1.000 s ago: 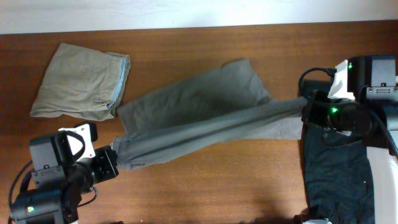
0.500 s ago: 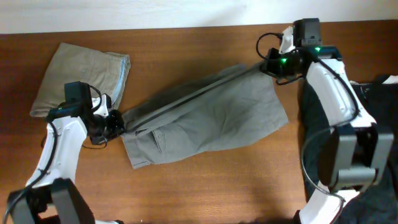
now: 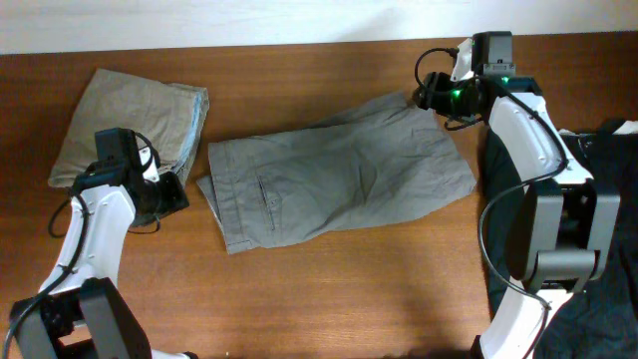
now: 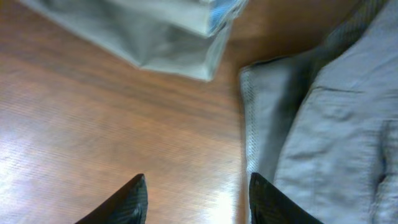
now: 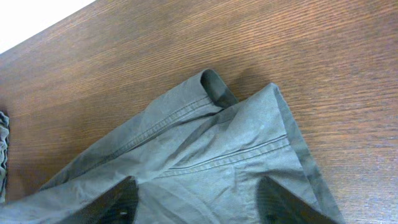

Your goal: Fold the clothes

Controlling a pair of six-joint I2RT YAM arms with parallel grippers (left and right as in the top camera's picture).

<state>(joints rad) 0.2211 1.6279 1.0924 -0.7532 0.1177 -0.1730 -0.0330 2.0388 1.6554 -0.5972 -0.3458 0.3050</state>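
The grey shorts [image 3: 339,184] lie spread flat across the middle of the table, waistband to the left and leg hems to the right. My left gripper [image 3: 175,193] is open just left of the waistband. In the left wrist view its fingertips [image 4: 198,202] hover over bare wood with the waistband [image 4: 311,124] beside the right finger. My right gripper [image 3: 427,94] is open at the far right corner of the shorts. In the right wrist view it [image 5: 199,205] hangs above the hem [image 5: 236,143] with nothing held.
Folded khaki-beige shorts [image 3: 130,130] lie at the far left, close behind my left gripper, and show in the left wrist view [image 4: 155,31]. A black garment [image 3: 613,160] lies at the right edge by the right arm's base.
Both grippers carried the stretched shorts toward the far side, then opened and let go. The shorts now lie flat, and the left gripper is just to the left of them.
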